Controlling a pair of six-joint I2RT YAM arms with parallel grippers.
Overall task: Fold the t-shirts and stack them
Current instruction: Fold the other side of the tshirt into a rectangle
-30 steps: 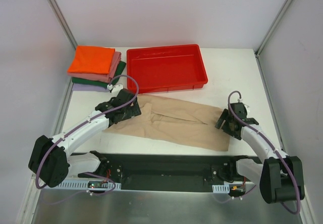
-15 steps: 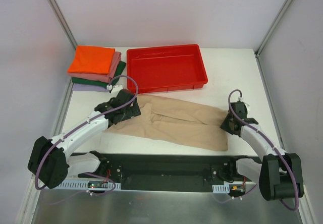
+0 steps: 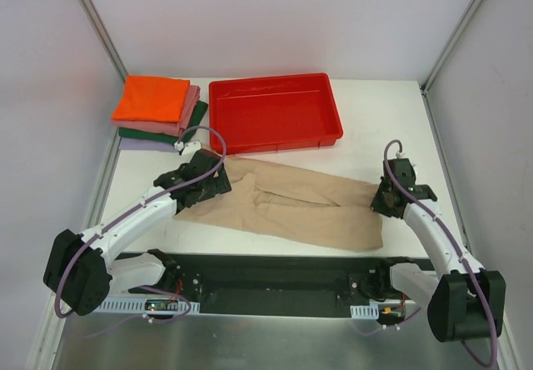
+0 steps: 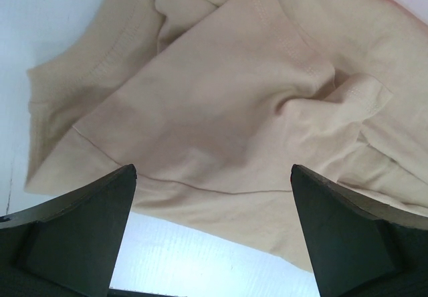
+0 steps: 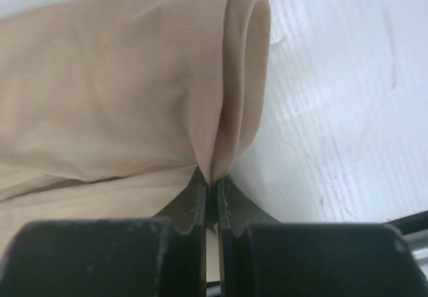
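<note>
A large beige t-shirt (image 3: 291, 203) lies crumpled lengthwise across the white table. My left gripper (image 3: 204, 182) hovers over its left end, open, and the left wrist view shows the beige t-shirt (image 4: 221, 96) and bare table between the wide-apart left gripper (image 4: 214, 170) fingers. My right gripper (image 3: 381, 203) is shut on the shirt's right edge. In the right wrist view a doubled fold of the beige t-shirt (image 5: 114, 83) is pinched in the right gripper (image 5: 214, 180). Folded orange (image 3: 151, 97), pink (image 3: 187, 118), dark green (image 3: 198, 113) and lavender (image 3: 146, 144) t-shirts are stacked at the back left.
A red plastic tray (image 3: 271, 79) sits at the back centre, just beyond the beige shirt. Metal frame posts and white walls bound the table on the left, right and back. The arms' black base plate (image 3: 275, 274) runs along the near edge.
My right gripper went from open to shut on the beige shirt's right edge and shifted slightly right, drawing that end with it. The left arm barely moved.
</note>
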